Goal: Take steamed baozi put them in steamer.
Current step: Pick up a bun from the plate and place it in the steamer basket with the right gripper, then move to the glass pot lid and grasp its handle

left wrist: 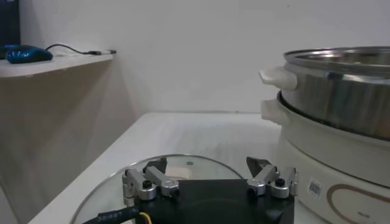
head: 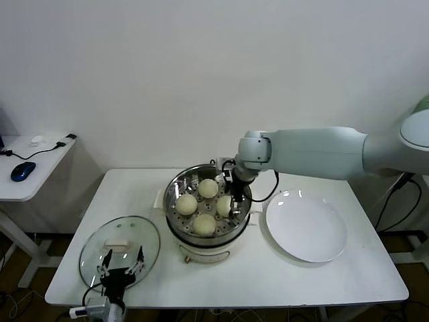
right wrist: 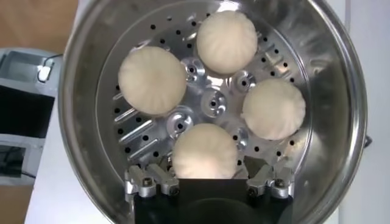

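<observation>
White wall and a white table (head: 315, 282) fill my head view, with the steamer (head: 175, 191) at centre holding all four baozi (head: 204, 223) on its holed tray, a bare plate (head: 307, 227) to its right and a glass lid (head: 119, 245) at lower left. My right gripper (head: 232, 200) hangs inside the steamer's right rim, jaws spread around the nearest bun without pinching it (right wrist: 205, 150). My left gripper (head: 121, 265) idles spread over the lid, and only its wrist view shows the steamer's cream base (left wrist: 341, 164) side-on.
</observation>
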